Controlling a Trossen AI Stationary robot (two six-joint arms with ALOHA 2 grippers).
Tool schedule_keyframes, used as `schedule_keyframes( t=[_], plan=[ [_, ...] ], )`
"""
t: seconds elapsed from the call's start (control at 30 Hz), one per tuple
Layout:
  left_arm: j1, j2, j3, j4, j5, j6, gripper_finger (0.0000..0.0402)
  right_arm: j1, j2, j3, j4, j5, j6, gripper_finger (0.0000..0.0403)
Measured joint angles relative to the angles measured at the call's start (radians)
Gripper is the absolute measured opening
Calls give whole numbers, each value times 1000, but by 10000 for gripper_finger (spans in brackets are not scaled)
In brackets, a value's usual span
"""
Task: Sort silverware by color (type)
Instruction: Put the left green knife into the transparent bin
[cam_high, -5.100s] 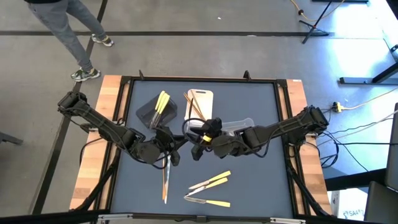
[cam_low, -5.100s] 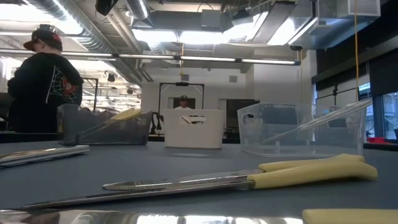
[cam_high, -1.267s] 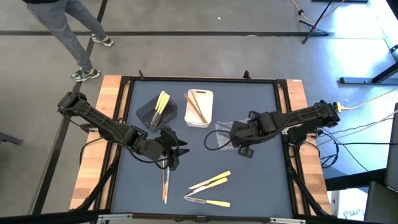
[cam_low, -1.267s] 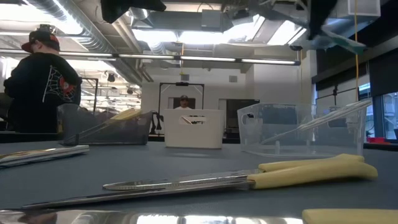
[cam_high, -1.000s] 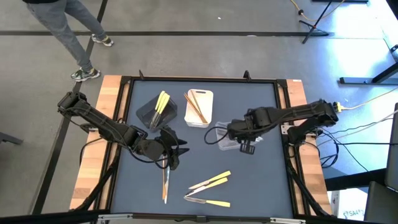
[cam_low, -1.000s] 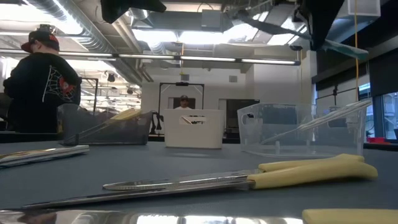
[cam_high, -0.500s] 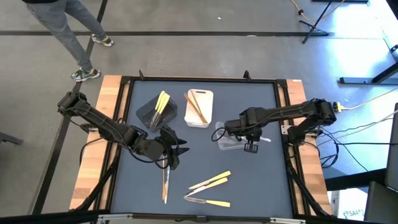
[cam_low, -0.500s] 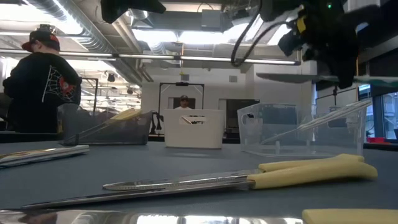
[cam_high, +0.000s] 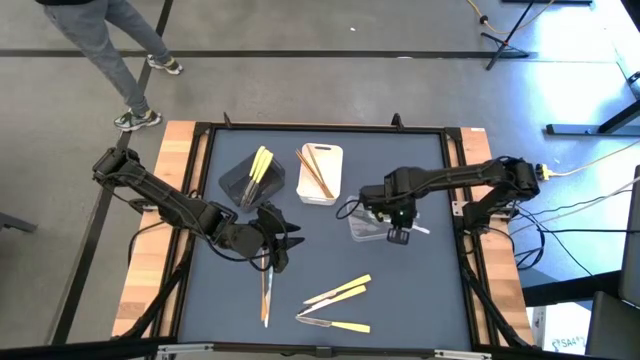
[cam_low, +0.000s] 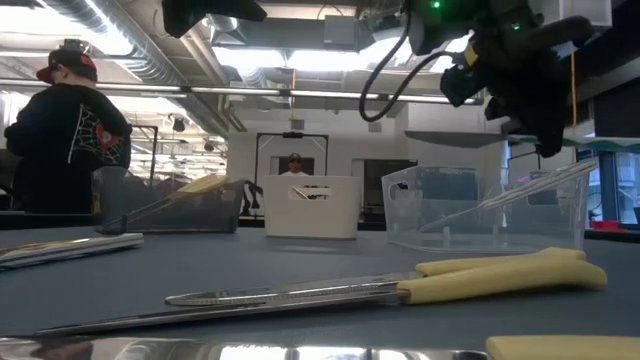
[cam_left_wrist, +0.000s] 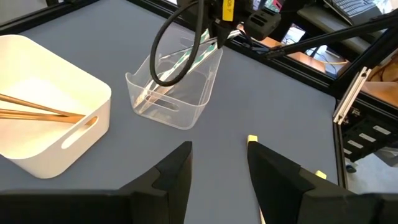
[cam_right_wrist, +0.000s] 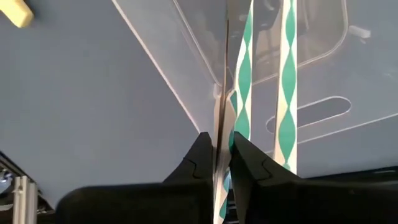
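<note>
My right gripper (cam_high: 397, 232) hangs over the clear tray (cam_high: 364, 224), shut on a silver-grey utensil (cam_low: 470, 138) with a green-and-white patterned part. A second patterned utensil (cam_right_wrist: 286, 81) lies in that tray. My left gripper (cam_high: 272, 245) stands open at mid-table, high above silver utensils (cam_high: 266, 287) that lie flat on the mat. Pale yellow-handled knives (cam_high: 340, 292) lie near the front edge. Yellow pieces lean in the black tray (cam_high: 250, 176), and orange-brown ones rest in the white tray (cam_high: 320, 172). My right gripper pinches the utensil's patterned part (cam_right_wrist: 238, 124) between its two fingers (cam_right_wrist: 200, 160). The fingers come from above and lie across it. The utensil hangs level, clear of the clear tray's rim (cam_low: 480, 170) below it.
The three trays stand in a row across the mat's far half. Black frame rails (cam_high: 458, 180) border the table. A person (cam_low: 62, 130) stands beyond the far left corner. Bare mat (cam_high: 410, 290) lies at the near right.
My right gripper has come down toward the clear tray with the utensil, which has turned from tilted to level and now hangs lower, just above the tray's rim.
</note>
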Motion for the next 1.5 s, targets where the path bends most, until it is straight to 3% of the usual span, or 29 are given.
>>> schedule_keyframes(
  t=[0.37, 0.8, 1.5],
  plan=[
    [0, 0, 0, 0, 0, 0, 149, -9, 4, 0, 117, 0, -1, 13],
    [-1, 0, 0, -20, 1, 0, 149, -8, 77, 0, 115, -1, -1, 18],
    [-1, 0, 0, -37, 1, 0, 149, -8, 77, 0, 89, 0, 68, 19]
  ],
)
